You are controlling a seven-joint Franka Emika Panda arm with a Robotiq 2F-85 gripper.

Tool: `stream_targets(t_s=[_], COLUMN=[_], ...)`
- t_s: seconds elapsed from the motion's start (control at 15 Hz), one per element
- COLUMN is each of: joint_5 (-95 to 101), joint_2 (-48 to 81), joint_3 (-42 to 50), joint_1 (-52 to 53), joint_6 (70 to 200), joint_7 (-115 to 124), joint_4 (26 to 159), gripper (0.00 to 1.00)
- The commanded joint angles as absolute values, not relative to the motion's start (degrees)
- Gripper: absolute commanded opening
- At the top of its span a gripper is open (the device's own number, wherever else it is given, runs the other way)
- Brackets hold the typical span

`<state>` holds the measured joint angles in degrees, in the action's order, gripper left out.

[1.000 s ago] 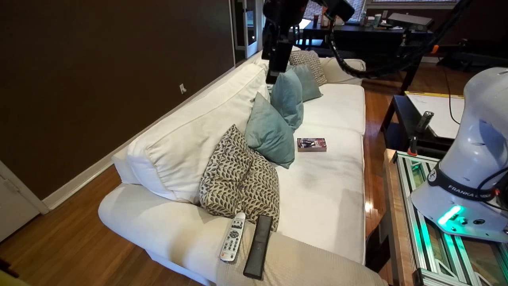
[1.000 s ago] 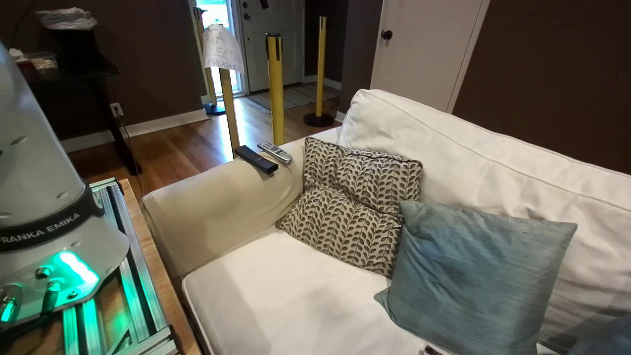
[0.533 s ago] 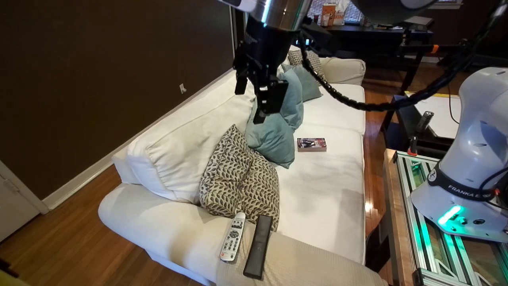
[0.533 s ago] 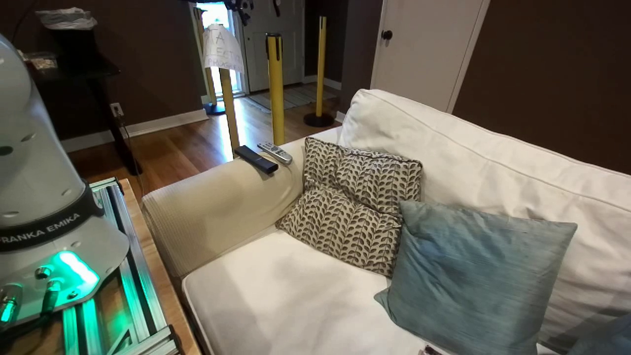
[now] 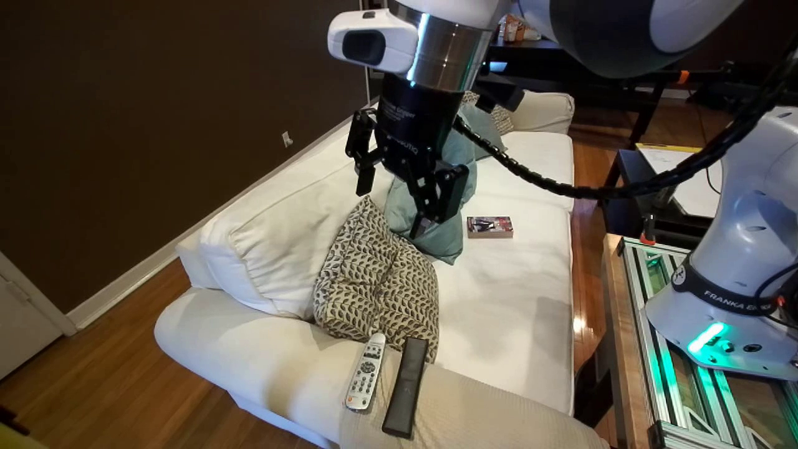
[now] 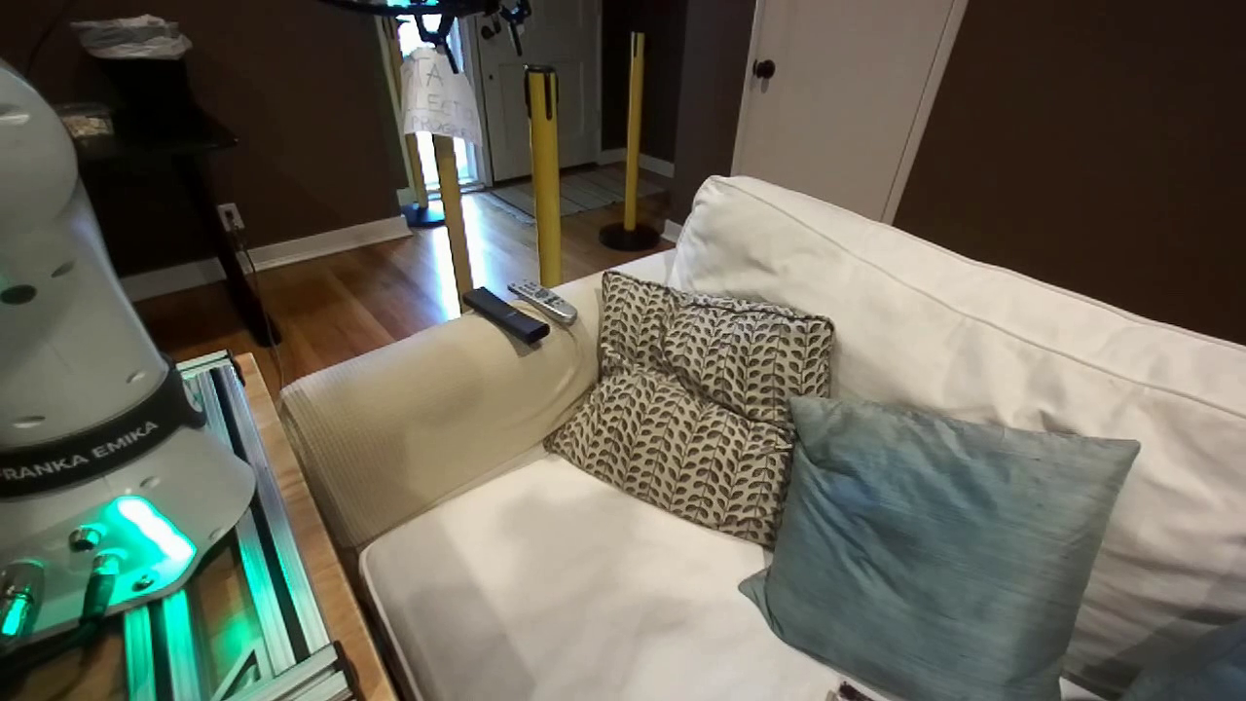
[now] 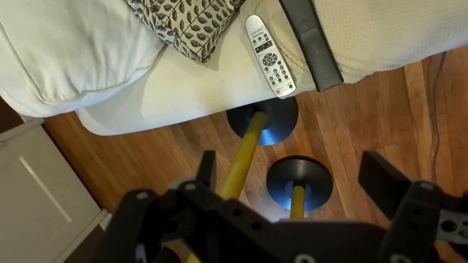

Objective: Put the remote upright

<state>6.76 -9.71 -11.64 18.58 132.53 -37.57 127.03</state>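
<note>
The black remote (image 5: 406, 388) lies flat across the top of the sofa arm (image 5: 492, 405). One end is toward the inner edge, near the leaf-print cushion (image 5: 377, 280); the other end comes to the outer edge and may poke out a bit past it. The silver remote (image 5: 366, 373) lies face up just beside it, nearer the sofa back (image 5: 299, 206). That seems a handy spot for both, broad on top and easy to reach from the seat (image 5: 499, 293).

The gripper (image 5: 393, 204) has nothing in it. Its fingers (image 7: 208, 168) stand well apart, and in the wrist view the floor (image 7: 347, 142) and yellow posts (image 7: 243, 160) show between them (way down below, so not being held). It hangs high, well above the black remote. The wide gap is probably there so the fingers can fit around the remote's long sides.

The job is not done, since the remote is lying down; this looks like the reaching part. Next the gripper should come down with care, because there is little room for a finger between the remotes. Holding the black one near an end would likely make it easier to tip up. The sofa arm looks soft and round, so a remote stood on its thin end could topple.
</note>
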Motion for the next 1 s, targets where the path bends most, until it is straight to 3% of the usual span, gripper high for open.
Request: stream_targets(t_s=[0.0, 0.93], joint_5=[6.7, 6.2], joint_2=[-9.7, -4.0], joint_3=[-12.2, -13.6], joint_1=[18.1, 18.7], joint_6=[132.4, 133.2], joint_7=[-37.8, -41.7], joint_4=[126.9, 126.4], gripper=[1.00, 1.00])
